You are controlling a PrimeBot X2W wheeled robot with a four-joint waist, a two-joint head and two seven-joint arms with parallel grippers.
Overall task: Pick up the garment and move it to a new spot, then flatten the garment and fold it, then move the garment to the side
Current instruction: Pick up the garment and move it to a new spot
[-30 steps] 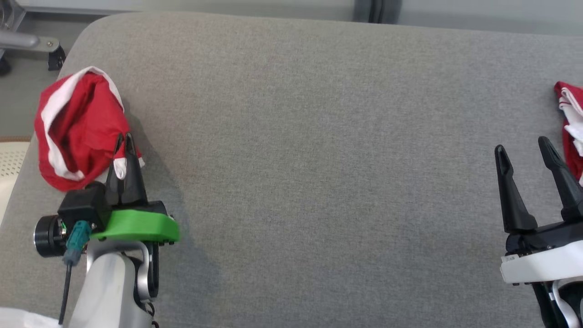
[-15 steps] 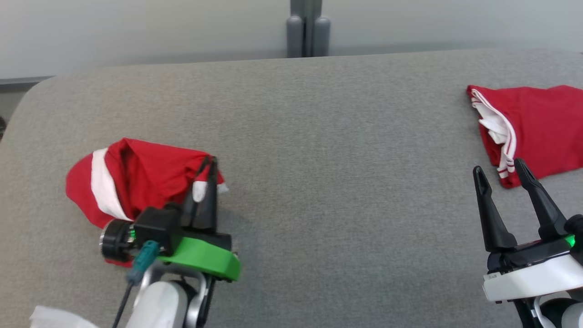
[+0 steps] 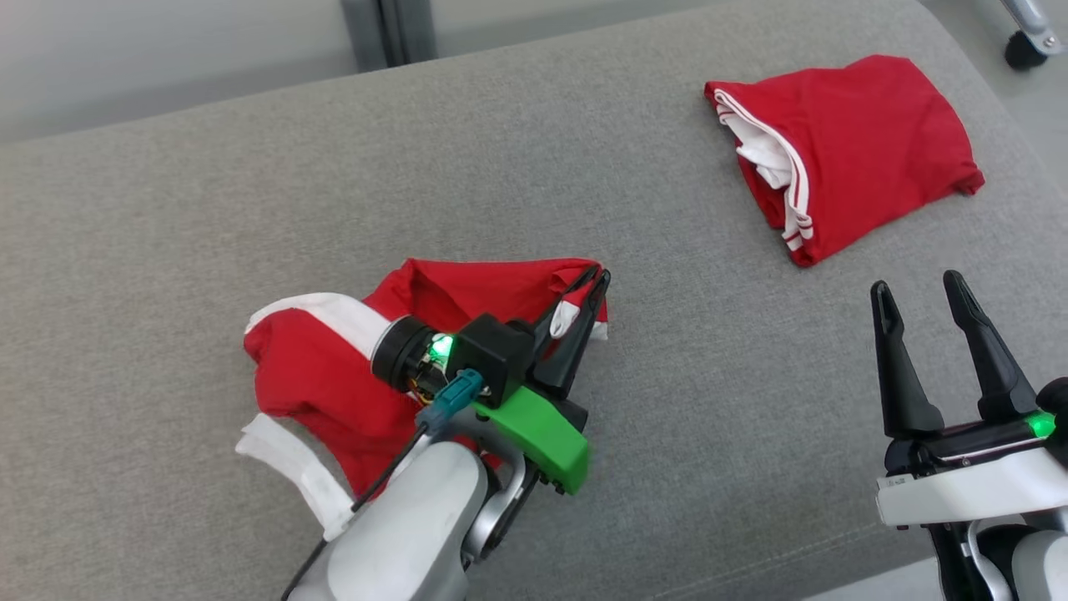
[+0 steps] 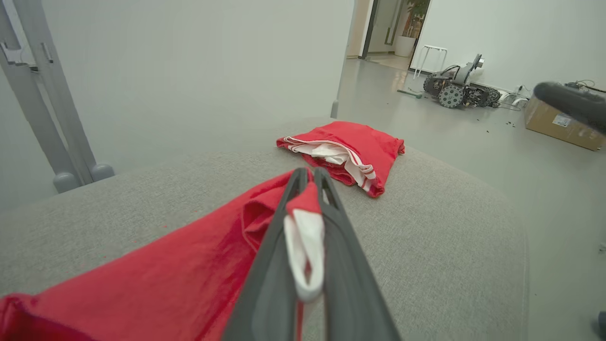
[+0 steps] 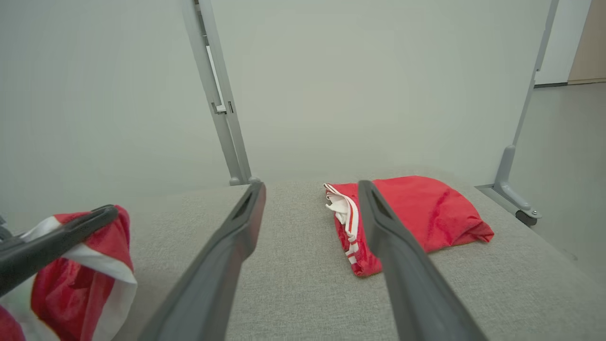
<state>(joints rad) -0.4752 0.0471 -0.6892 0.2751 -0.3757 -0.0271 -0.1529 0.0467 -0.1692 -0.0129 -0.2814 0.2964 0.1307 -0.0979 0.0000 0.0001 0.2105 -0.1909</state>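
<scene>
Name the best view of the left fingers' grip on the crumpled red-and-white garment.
Left wrist view: left fingers pinch the crumpled garment's hem close up. Head view shows it smaller; right wrist view, at its edge.

A wide strip of bare cushion (image 3: 709,351) separates the crumpled garment (image 3: 317,384) from the folded garment (image 3: 868,142), which occupies the far right corner. Frame posts (image 3: 380,29) stand behind the rear edge.

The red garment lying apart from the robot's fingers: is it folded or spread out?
Folded: the red fabric garment with white stripes lies as a compact packet, layers stacked at its striped edge.
</scene>
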